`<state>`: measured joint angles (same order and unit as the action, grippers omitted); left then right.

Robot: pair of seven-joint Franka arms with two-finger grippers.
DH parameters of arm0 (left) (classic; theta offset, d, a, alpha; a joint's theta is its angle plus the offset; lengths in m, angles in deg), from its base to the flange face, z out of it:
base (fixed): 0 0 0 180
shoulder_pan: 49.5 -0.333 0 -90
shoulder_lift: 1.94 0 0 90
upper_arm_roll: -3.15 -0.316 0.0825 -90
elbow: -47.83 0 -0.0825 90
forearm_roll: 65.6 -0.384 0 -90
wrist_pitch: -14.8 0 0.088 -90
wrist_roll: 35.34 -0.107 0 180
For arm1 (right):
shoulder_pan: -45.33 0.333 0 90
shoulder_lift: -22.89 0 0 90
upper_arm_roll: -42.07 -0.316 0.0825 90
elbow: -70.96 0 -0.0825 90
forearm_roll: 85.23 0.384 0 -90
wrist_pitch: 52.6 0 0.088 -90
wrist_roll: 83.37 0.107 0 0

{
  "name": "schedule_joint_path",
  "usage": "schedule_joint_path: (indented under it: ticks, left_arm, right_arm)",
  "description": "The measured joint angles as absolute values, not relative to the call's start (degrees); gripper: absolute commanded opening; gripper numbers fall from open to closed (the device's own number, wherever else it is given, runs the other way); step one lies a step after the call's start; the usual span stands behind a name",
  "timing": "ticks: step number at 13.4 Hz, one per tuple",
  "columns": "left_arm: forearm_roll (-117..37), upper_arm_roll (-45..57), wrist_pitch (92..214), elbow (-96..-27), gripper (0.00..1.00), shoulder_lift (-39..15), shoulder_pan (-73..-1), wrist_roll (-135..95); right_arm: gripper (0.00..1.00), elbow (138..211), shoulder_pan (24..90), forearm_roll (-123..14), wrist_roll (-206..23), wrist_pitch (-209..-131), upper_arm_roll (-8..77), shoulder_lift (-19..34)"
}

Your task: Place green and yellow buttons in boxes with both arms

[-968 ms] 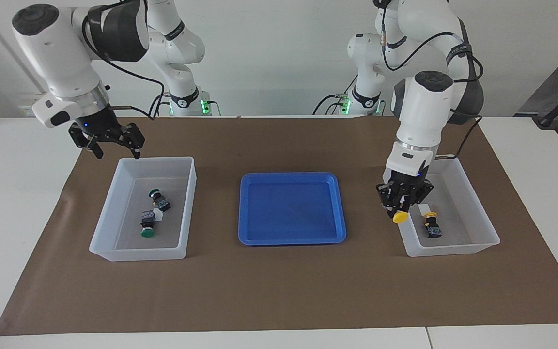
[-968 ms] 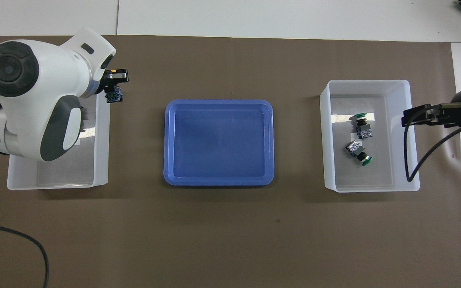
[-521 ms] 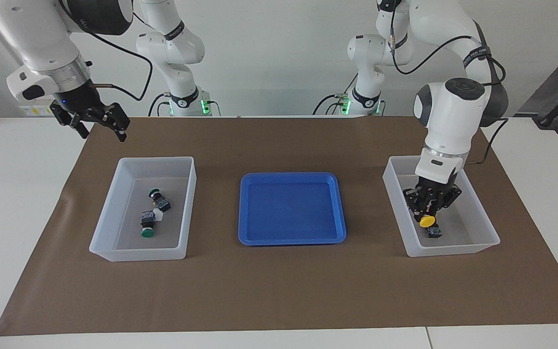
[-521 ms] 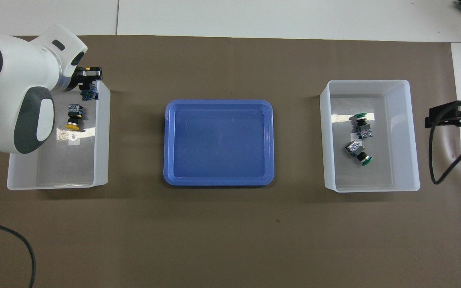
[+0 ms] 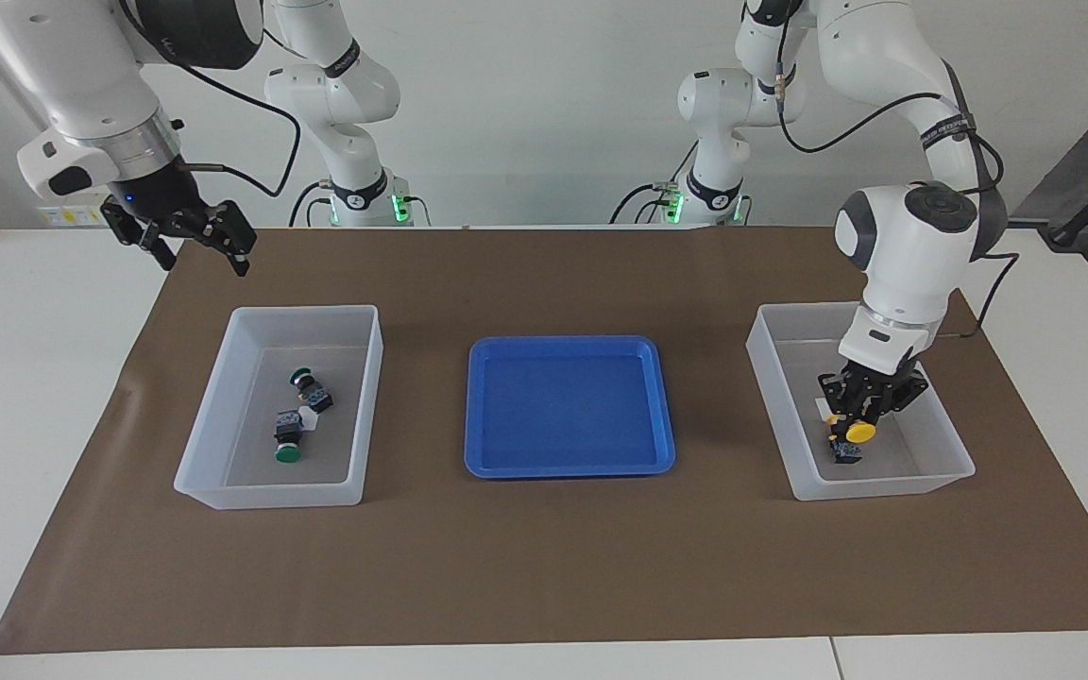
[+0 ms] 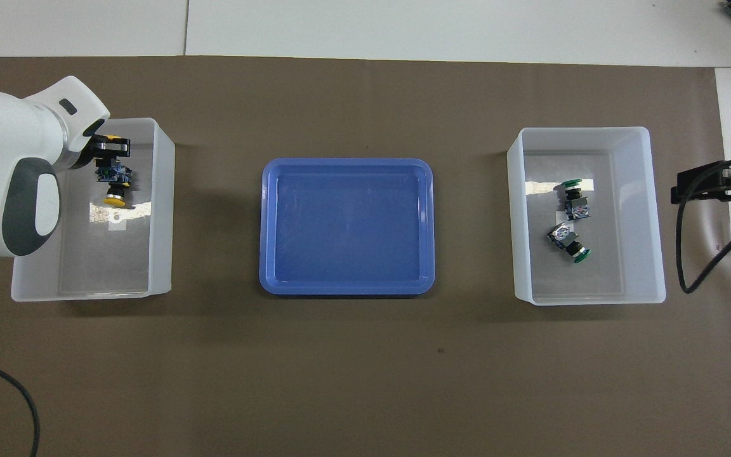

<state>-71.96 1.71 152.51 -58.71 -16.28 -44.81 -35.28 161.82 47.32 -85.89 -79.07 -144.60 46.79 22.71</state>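
Left gripper (image 5: pixel 858 413) was pinching a yellow-capped button (image 5: pixel 860 433) low inside the box (image 5: pixel 769 392) at the right of the facing view. A second before, it hung over that box's rim nearest the blue tray (image 5: pixel 662 401), so it had carried the button inward and down. Only the release seemed left.

Right gripper (image 5: pixel 191 244), fingers spread and empty, had lifted away from the other box (image 5: pixel 221 408) and waited over the mat at the upper left of the facing view.

That box, at the facing view's left, held both green buttons. One (image 5: pixel 310 386) lay slantwise with its cap toward the robots. The other (image 5: pixel 286 442) lay nearly along the box's length, cap away from them.

The held button's long axis tilted, cap down and away from the robots, bluish base up. The second yellow button (image 6: pixel 113 193) lay just beneath it on the box floor, cap toward the robots. Whether the two touched I could not tell.
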Motion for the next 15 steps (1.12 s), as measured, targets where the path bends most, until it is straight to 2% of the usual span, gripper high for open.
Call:
schedule_joint_path:
  ticks: [2,5,6,7,8,15]
  left_arm:
    - [-72.0,1.7,156.6,-61.5,0.00,-17.1,-44.9,-35.6]
    - [-72.0,1.7,159.6,-62.0,0.00,-20.0,-45.1,-35.8]
    - [-72.0,1.8,160.5,-62.0,0.09,-21.1,-45.2,-35.9]
    - [-72.0,1.8,161.3,-62.0,0.51,-22.0,-45.3,-35.9]
    - [-72.0,1.8,162.2,-62.0,1.00,-22.6,-45.4,-36.0]
    - [-72.0,1.5,162.7,-61.3,1.00,-21.3,-46.3,-36.4]
  right_arm:
    - [1.00,161.8,47.6,-85.9,-79.2,-144.6,47.0,22.6]
    - [1.00,161.7,47.6,-85.9,-79.2,-143.2,46.9,22.6]
    - [1.00,161.4,47.7,-85.9,-79.2,-142.4,46.8,22.6]
    - [1.00,161.0,47.7,-85.9,-79.2,-141.3,46.8,22.7]
    - [1.00,160.6,47.9,-85.9,-79.2,-140.7,46.7,22.8]
    - [1.00,160.7,48.3,-85.9,-79.2,-140.1,46.6,23.3]
